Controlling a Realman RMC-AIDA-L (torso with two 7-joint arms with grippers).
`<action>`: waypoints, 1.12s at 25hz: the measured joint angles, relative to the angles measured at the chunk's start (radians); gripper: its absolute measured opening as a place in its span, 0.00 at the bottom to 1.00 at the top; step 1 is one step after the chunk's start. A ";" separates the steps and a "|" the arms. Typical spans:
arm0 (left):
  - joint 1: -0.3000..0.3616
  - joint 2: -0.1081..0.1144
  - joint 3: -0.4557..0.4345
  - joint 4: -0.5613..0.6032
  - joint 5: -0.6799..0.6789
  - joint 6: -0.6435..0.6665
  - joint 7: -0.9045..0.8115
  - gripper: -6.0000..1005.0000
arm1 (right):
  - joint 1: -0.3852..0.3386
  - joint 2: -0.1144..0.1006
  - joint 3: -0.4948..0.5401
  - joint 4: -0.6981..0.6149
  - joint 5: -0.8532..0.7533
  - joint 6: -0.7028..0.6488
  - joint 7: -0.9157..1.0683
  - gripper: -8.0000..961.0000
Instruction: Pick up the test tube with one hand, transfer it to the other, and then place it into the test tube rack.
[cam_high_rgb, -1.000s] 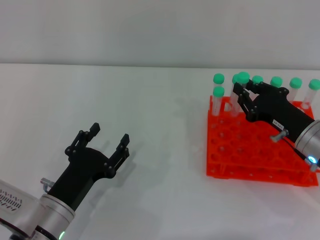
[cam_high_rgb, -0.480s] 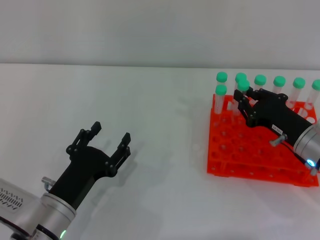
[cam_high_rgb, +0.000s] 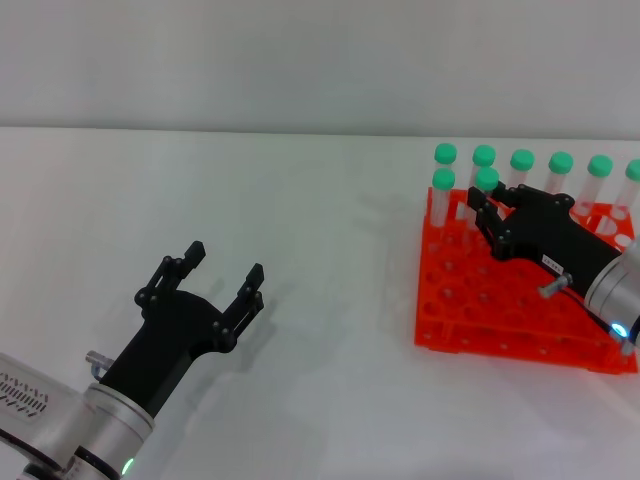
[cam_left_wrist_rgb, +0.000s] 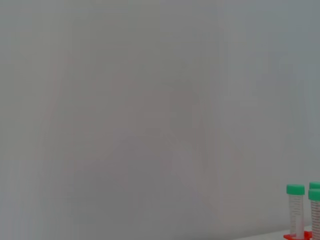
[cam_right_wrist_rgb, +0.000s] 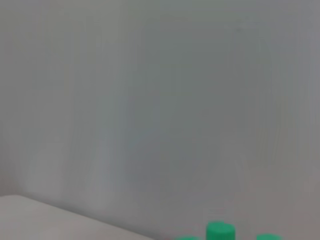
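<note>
The orange-red test tube rack (cam_high_rgb: 470, 320) stands at the right of the white table. My right gripper (cam_high_rgb: 484, 206), black with a white label, reaches over the rack's back left part. It is shut on a green-capped test tube (cam_high_rgb: 487, 179), held upright with its lower end down among the rack's holes in the second row. My left gripper (cam_high_rgb: 226, 260) is open and empty, low over the table at the front left, far from the rack. In the right wrist view only green caps (cam_right_wrist_rgb: 220, 231) show against the wall.
Several other green-capped tubes (cam_high_rgb: 521, 161) stand along the rack's back row, and one (cam_high_rgb: 443, 181) stands at the left end of the second row. The left wrist view shows three tubes (cam_left_wrist_rgb: 295, 200) and a rack corner (cam_left_wrist_rgb: 296, 236) against the grey wall.
My right gripper has moved down and slightly right with the tube, so its cap now sits level with the neighbouring tube in the second row. The left arm has barely moved.
</note>
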 joint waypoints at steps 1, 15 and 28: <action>0.000 0.000 0.000 0.000 0.000 0.000 0.000 0.76 | 0.001 0.000 -0.001 0.000 0.000 -0.005 0.000 0.23; -0.002 0.000 0.000 0.002 -0.002 0.000 0.000 0.76 | -0.003 0.000 -0.003 -0.008 -0.004 -0.005 -0.007 0.30; -0.007 0.000 -0.009 0.000 -0.002 0.000 0.000 0.76 | -0.115 -0.005 -0.003 -0.024 -0.004 0.128 0.015 0.79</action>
